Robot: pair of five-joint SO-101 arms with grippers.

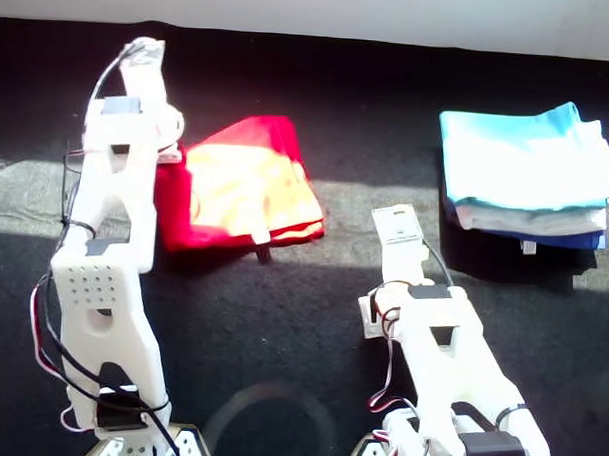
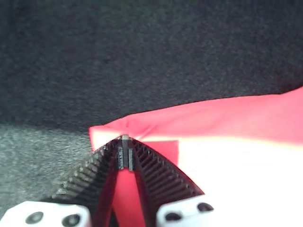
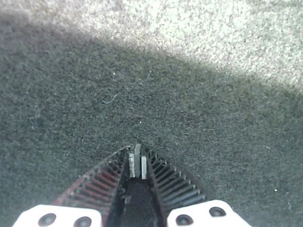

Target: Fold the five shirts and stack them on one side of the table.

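Left of the frame in the high view: the left arm (image 1: 108, 271) stood tall, running from the lower left corner up toward the upper left. Its left end effector (image 2: 124, 158) had its toothed jaws together at the tips, right over a corner of the red shirt (image 1: 241, 191). We could not tell whether any cloth was pinched between them.

Centre left: the red shirt lay folded flat on the dark counter (image 1: 311, 318), with a pale yellow-orange sunlit patch on top. Its left edge sat against the left arm. A band of sunlight (image 1: 350, 205) crossed the counter and the shirt.

Lower centre to lower right: the right arm (image 1: 431, 332) rose from the bottom edge and leaned toward the middle of the frame, apart from the red shirt. In its wrist view the right end effector (image 3: 137, 163) had its jaws together and held nothing, over bare dark counter beside the sunlit strip.

Upper right: a stack of folded shirts (image 1: 527, 166) sat on the counter, well apart from both arms. Light blue was on top, with white, deeper blue and a dark layer beneath.
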